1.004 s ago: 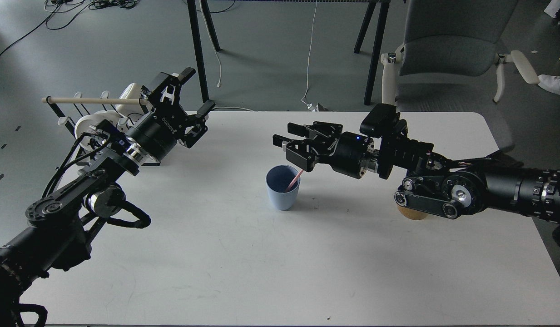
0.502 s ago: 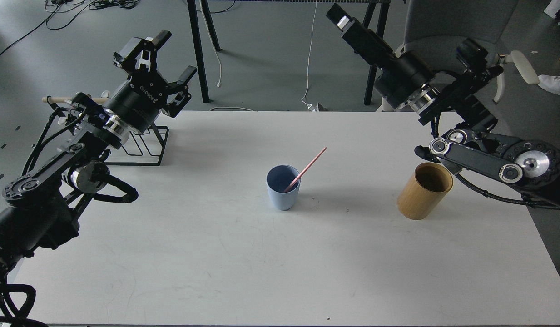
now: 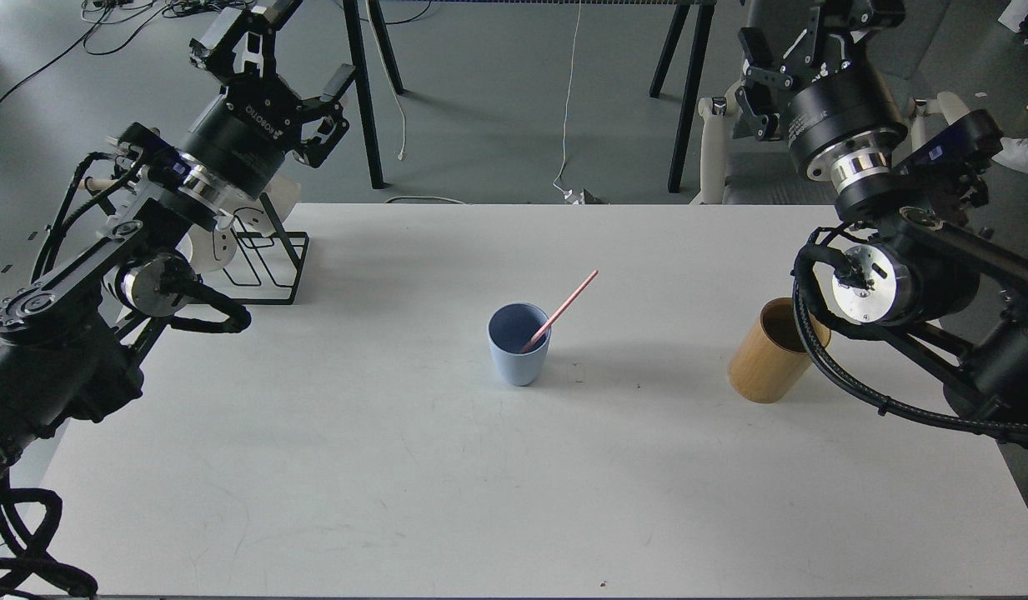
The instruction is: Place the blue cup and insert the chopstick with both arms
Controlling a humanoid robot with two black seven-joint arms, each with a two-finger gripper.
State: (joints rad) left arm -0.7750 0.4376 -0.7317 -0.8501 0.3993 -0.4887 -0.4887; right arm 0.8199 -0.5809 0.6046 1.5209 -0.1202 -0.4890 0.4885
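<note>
Both steps look done: chopstick [image 3: 561, 310] leans in blue cup [image 3: 519, 343]; left gripper [image 3: 268, 37] and right gripper [image 3: 801, 33] raised, fingers spread, empty. Next: park arms.

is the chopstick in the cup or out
In. The pink chopstick leans in the upright blue cup, lower end inside, top poking out over the rim to the right.

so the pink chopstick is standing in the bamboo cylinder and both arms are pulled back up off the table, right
Not quite. The head view shows the pink chopstick leaning in the blue cup, not in the bamboo cylinder, which stands apart to the right. The rest holds: the left gripper and right gripper are both raised clear of the table, holding nothing.
</note>
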